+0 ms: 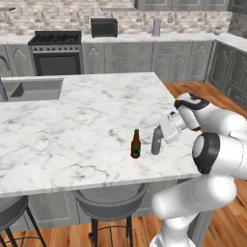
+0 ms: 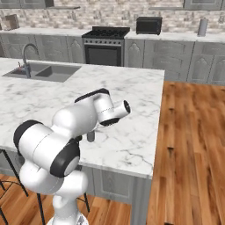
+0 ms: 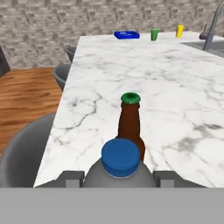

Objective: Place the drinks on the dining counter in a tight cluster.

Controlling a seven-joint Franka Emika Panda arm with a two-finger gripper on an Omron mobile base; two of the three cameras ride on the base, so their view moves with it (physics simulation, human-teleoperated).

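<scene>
A slim dark brown beer bottle [image 1: 135, 144] with a green cap stands upright near the front edge of the dining counter [image 1: 82, 120]. Just to its right is a small grey bottle [image 1: 156, 141] with a blue cap [image 3: 120, 156], upright, its base at or just above the marble. My gripper [image 1: 159, 132] is shut on this grey bottle from the right. In the hand view the grey bottle [image 3: 119, 173] sits between my fingertips [image 3: 72, 177], and the beer bottle [image 3: 130, 124] stands right behind it. The right base view shows the grey bottle's base [image 2: 91, 137] under my arm.
A built-in sink [image 1: 34, 89] with a faucet [image 2: 27, 56] lies at the counter's far left. A blue tray [image 3: 127, 34], green cup [image 3: 155, 34] and yellow cup [image 3: 180, 30] stand at the far end. Round stools [image 1: 110, 201] sit under the front edge. Wooden floor [image 2: 189, 145] lies to the right.
</scene>
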